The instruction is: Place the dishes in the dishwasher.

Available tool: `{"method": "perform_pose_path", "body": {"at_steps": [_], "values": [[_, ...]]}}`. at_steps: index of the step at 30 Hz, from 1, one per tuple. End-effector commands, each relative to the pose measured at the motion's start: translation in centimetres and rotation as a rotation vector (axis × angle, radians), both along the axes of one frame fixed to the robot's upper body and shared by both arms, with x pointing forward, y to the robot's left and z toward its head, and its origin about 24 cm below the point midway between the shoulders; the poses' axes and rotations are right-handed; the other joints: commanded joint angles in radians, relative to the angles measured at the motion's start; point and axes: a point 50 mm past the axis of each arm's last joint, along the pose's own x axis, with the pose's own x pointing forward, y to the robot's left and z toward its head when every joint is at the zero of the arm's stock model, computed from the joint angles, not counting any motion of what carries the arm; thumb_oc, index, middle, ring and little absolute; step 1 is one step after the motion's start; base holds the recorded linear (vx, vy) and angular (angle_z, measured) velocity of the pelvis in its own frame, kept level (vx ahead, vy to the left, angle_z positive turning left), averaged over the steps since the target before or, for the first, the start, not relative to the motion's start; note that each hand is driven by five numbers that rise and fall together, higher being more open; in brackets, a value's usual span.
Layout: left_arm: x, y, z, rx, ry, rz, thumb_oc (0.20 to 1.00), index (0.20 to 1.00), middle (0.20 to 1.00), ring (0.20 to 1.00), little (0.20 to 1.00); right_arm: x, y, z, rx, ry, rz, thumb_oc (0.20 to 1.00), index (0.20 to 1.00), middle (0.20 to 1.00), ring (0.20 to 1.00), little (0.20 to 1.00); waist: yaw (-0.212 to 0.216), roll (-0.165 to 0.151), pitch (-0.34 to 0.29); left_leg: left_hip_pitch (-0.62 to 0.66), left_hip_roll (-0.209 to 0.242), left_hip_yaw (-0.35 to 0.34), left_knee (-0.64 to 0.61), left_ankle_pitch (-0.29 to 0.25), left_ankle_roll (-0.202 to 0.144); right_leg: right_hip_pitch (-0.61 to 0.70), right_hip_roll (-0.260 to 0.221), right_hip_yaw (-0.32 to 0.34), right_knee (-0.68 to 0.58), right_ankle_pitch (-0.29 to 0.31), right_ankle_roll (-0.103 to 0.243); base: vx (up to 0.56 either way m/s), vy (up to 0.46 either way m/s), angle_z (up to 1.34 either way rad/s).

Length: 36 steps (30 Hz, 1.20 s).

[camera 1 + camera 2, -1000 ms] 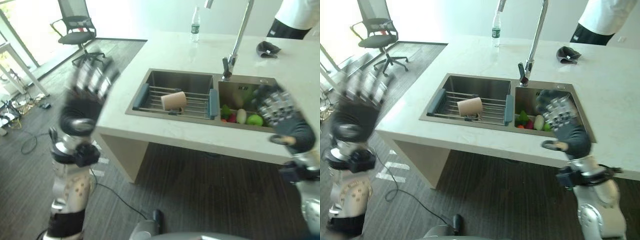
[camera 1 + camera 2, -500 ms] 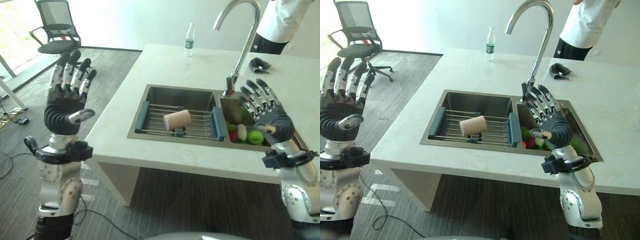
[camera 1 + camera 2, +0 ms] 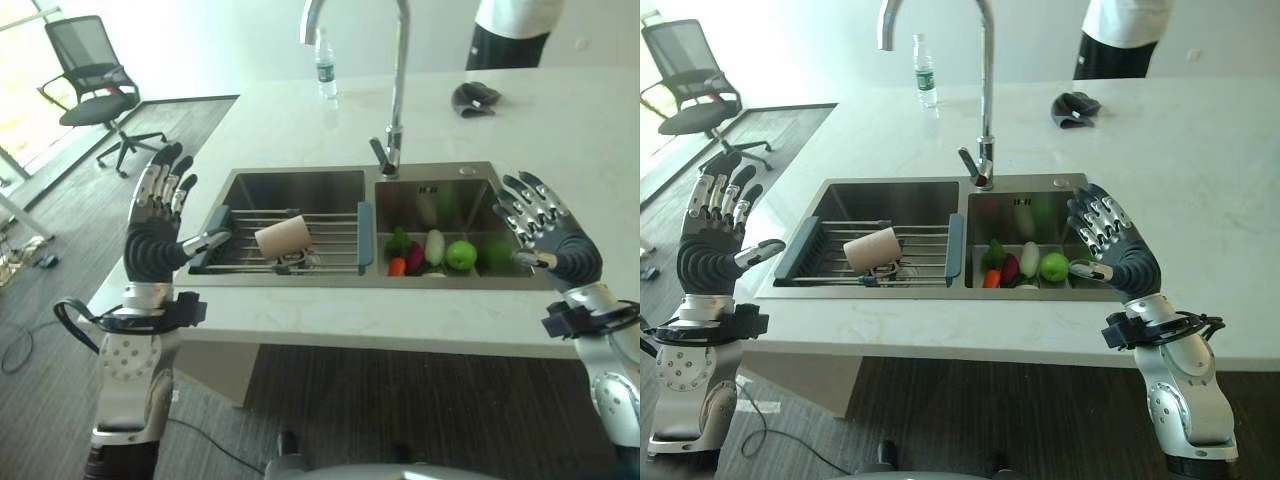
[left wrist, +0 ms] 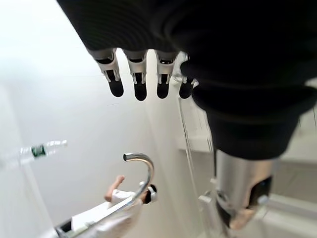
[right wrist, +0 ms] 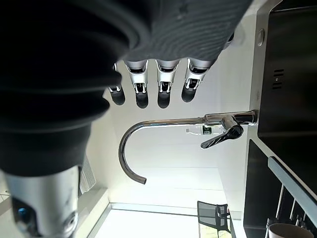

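Note:
A beige cup (image 3: 283, 237) lies on its side on a wire rack (image 3: 330, 245) across the left basin of the steel sink (image 3: 300, 180). My left hand (image 3: 158, 240) is raised at the counter's left front corner, left of the rack, open with straight fingers (image 4: 139, 85) and nothing in it. In front of the right basin, my right hand (image 3: 553, 243) is also open and holds nothing, its fingers (image 5: 165, 89) spread. Neither hand touches the cup.
The right basin holds a green apple (image 3: 460, 254), a carrot (image 3: 397, 266) and other produce. A tall faucet (image 3: 397, 90) rises behind the sink. A water bottle (image 3: 323, 62) and a dark cloth (image 3: 472, 96) lie on the counter; a person (image 3: 512, 30) stands beyond it. An office chair (image 3: 90, 80) is far left.
The camera has moved and now faces the sink squarely. Both hands stay open and are still raised, higher than the counter. The cup lies as before.

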Motion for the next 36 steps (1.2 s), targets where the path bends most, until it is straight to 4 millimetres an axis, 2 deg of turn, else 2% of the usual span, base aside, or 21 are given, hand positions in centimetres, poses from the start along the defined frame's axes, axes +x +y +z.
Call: {"method": "perform_pose_path", "body": {"at_steps": [1, 6, 8, 12, 13, 14, 20, 24, 30, 33, 34, 36], "values": [[-1.2, 0.6, 3.5, 0.153, -0.181, 0.087, 1.000, 1.000, 1.000, 1.000, 1.000, -0.7, 0.4, 2.6, 0.020, -0.162, 0.036, 1.000, 1.000, 1.000, 1.000, 1.000, -0.008, -0.027, -0.044, 0.073, -0.042, 0.031, 0.003, -0.033, 0.025, 0.052, -0.125, -0.023, 0.005, -0.007, 0.140, 0.13, 0.188, -0.07], [0.0, 1.9, 4.2, 0.293, -0.111, 0.174, 1.000, 1.000, 1.000, 1.000, 1.000, -0.2, 1.8, 1.9, 0.035, -0.130, 0.053, 1.000, 1.000, 1.000, 1.000, 1.000, -0.015, -0.015, -0.053, 0.102, -0.075, 0.061, 0.003, -0.066, 0.046, 0.056, -0.180, -0.058, 0.005, 0.028, 0.176, 0.10, 0.153, -0.03], [1.4, 2.8, 4.6, 0.422, -0.031, 0.247, 1.000, 1.000, 1.000, 1.000, 1.000, 0.7, 2.7, 1.6, 0.040, -0.112, 0.095, 1.000, 1.000, 1.000, 1.000, 1.000, -0.010, -0.007, -0.057, 0.122, -0.073, 0.105, 0.003, -0.077, 0.055, 0.057, -0.208, -0.106, 0.013, 0.056, 0.186, 0.08, 0.085, -0.27], [3.2, 3.7, 4.7, 0.471, 0.069, 0.281, 1.000, 1.000, 1.000, 1.000, 1.000, 1.2, 2.4, 1.6, 0.015, -0.092, 0.112, 1.000, 1.000, 1.000, 1.000, 1.000, -0.030, -0.003, -0.065, 0.127, -0.067, 0.122, 0.003, -0.075, 0.058, 0.051, -0.185, -0.077, 0.005, 0.041, 0.180, 0.05, 0.003, -0.42], [4.6, 4.3, 4.3, 0.487, 0.145, 0.316, 1.000, 1.000, 1.000, 1.000, 1.000, 1.5, 2.2, 1.8, -0.002, -0.077, 0.119, 1.000, 1.000, 1.000, 1.000, 1.000, -0.048, -0.001, -0.069, 0.124, -0.057, 0.135, 0.003, -0.071, 0.053, 0.040, -0.173, -0.050, 0.005, 0.030, 0.181, 0.01, -0.017, -0.20], [4.7, 4.4, 4.3, 0.486, 0.157, 0.316, 1.000, 1.000, 1.000, 1.000, 1.000, 1.5, 2.1, 1.8, -0.004, -0.075, 0.118, 1.000, 1.000, 1.000, 1.000, 1.000, -0.049, 0.000, -0.070, 0.124, -0.056, 0.136, 0.003, -0.071, 0.053, 0.038, -0.171, -0.047, 0.005, 0.029, 0.181, 0.03, -0.019, -0.23], [7.6, 4.9, 1.2, 0.480, 0.383, 0.329, 1.000, 1.000, 1.000, 1.000, 1.000, 1.9, 1.8, 2.0, -0.054, -0.040, 0.155, 1.000, 1.000, 1.000, 1.000, 1.000, -0.102, 0.003, -0.075, 0.140, -0.038, 0.164, 0.003, -0.074, 0.047, 0.032, -0.144, 0.014, 0.005, 0.015, 0.169, 0.03, -0.014, -0.28], [8.9, 5.7, -1.6, 0.382, 0.553, 0.339, 1.000, 1.000, 1.000, 1.000, 1.000, 2.2, 1.6, 2.2, -0.082, -0.037, 0.169, 1.000, 1.000, 1.000, 1.000, 1.000, -0.130, 0.009, -0.077, 0.148, -0.032, 0.184, 0.003, -0.074, 0.047, 0.025, -0.134, 0.039, 0.005, 0.013, 0.165, 0.02, -0.002, -0.23], [9.3, 6.5, -5.8, 0.292, 0.736, 0.388, 1.000, 1.000, 1.000, 1.000, 1.000, 2.3, 1.7, 2.2, -0.105, -0.030, 0.180, 1.000, 1.000, 1.000, 1.000, 1.000, -0.161, 0.016, -0.077, 0.159, -0.034, 0.209, 0.003, -0.076, 0.051, 0.020, -0.125, 0.069, 0.005, 0.011, 0.163, 0.02, 0.008, -0.15], [9.0, 6.9, -7.7, 0.254, 0.820, 0.429, 1.000, 1.000, 1.000, 1.000, 1.000, 2.3, 1.6, 2.2, -0.119, -0.026, 0.172, 1.000, 1.000, 1.000, 1.000, 1.000, -0.173, 0.019, -0.074, 0.162, -0.036, 0.216, 0.003, -0.078, 0.054, 0.017, -0.124, 0.082, 0.005, 0.013, 0.164, 0.00, 0.005, -0.02], [8.6, 7.5, -8.9, 0.237, 0.872, 0.460, 1.000, 1.000, 1.000, 1.000, 1.000, 2.2, 1.5, 2.3, -0.128, -0.025, 0.169, 1.000, 1.000, 1.000, 1.000, 1.000, -0.180, 0.018, -0.073, 0.163, -0.036, 0.222, 0.003, -0.077, 0.054, 0.016, -0.125, 0.088, 0.005, 0.013, 0.165, 0.00, 0.000, 0.00], [8.4, 7.8, -9.7, 0.222, 0.902, 0.476, 1.000, 1.000, 1.000, 1.000, 1.000, 2.2, 1.5, 2.4, -0.134, -0.024, 0.167, 1.000, 1.000, 1.000, 1.000, 1.000, -0.184, 0.017, -0.073, 0.165, -0.036, 0.226, 0.003, -0.079, 0.054, 0.014, -0.125, 0.091, 0.005, 0.014, 0.165, 0.00, 0.005, -0.03]]}}
